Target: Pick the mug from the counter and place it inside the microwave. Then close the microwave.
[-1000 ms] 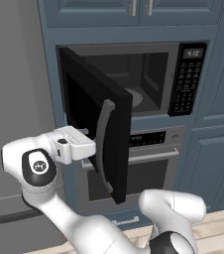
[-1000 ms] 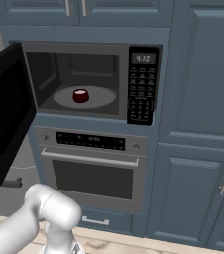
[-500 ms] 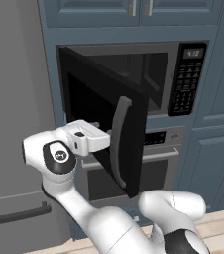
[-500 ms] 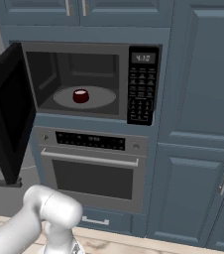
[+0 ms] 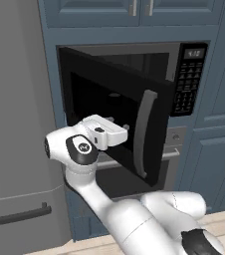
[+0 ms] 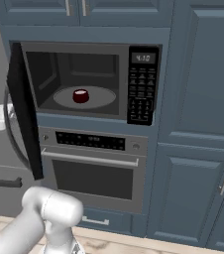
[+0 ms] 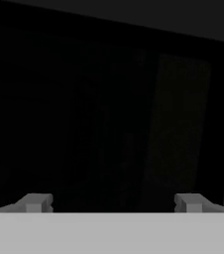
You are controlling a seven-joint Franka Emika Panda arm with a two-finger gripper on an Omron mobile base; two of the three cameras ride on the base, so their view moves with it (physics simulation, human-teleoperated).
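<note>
One step is remaining: the mug [image 6: 81,95] is sitting inside the microwave [image 6: 84,84], and the tool [image 5: 118,131], fingers spread and empty, is pressing its door [image 5: 119,114]; next, a continued push shut.

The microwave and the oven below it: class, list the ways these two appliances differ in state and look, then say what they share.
The microwave stands with its door swung open to the left; the oven is shut. The microwave door carries a curved vertical handle; the oven has a straight horizontal bar. The microwave holds the mug on its round plate; nothing can be made out in the oven. Both are built into the blue-grey cabinetry, with dark windows.
</note>
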